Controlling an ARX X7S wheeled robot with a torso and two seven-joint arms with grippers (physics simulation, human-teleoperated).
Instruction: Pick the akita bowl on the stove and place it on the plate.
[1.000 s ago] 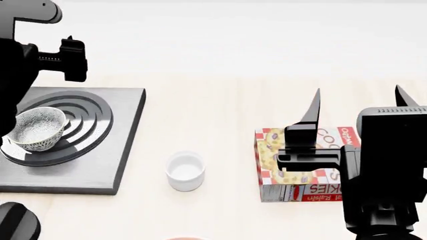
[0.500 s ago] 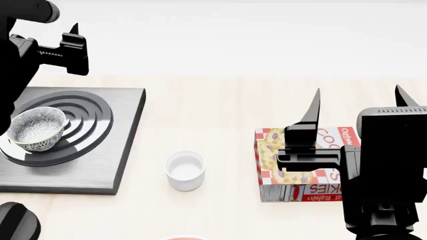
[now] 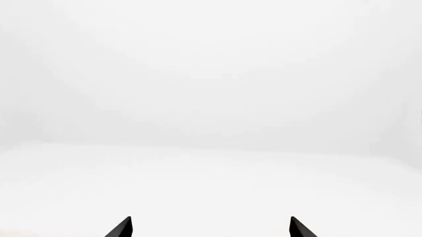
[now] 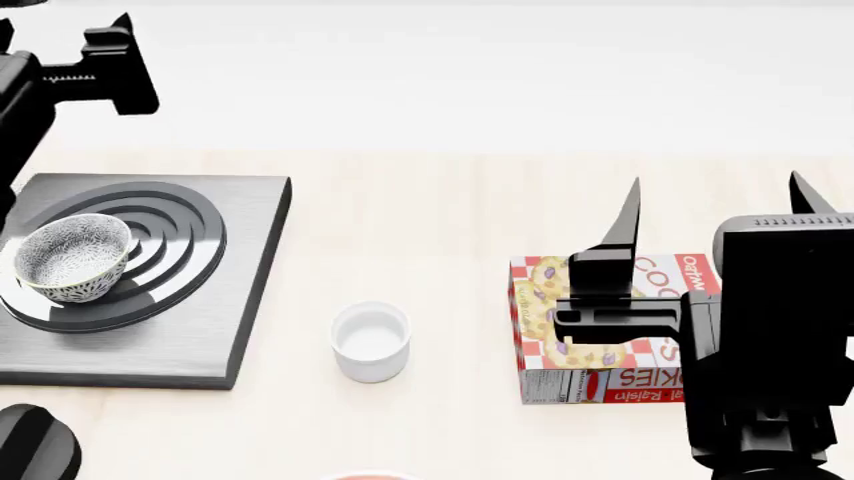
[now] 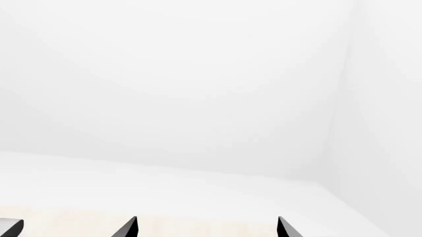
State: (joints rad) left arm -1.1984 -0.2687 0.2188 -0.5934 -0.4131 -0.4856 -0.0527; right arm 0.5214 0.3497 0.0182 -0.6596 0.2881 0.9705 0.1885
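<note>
The akita bowl [image 4: 74, 257], mesh-patterned outside and pale inside, sits upright on the burner rings at the left of the dark grey stove [image 4: 234, 300]. My left gripper [image 4: 114, 60] hangs high beyond the stove's far edge, well away from the bowl. In the left wrist view its fingertips [image 3: 124, 228] stand wide apart with only white background between them. My right gripper [image 4: 715, 190] is open above the cookie box, holding nothing. A thin reddish arc [image 4: 363, 476] shows at the bottom edge of the head view. I cannot tell if it is the plate.
A small plain white cup [image 4: 370, 342] stands on the pale wooden table [image 4: 427, 220] right of the stove. A red-and-white cookie box [image 4: 594, 335] lies under my right arm. A dark round shape [image 4: 34, 445] fills the bottom left corner.
My left gripper has risen and drifted left, away from the stove. The bowl, the cup, the box and the right arm have not moved.
</note>
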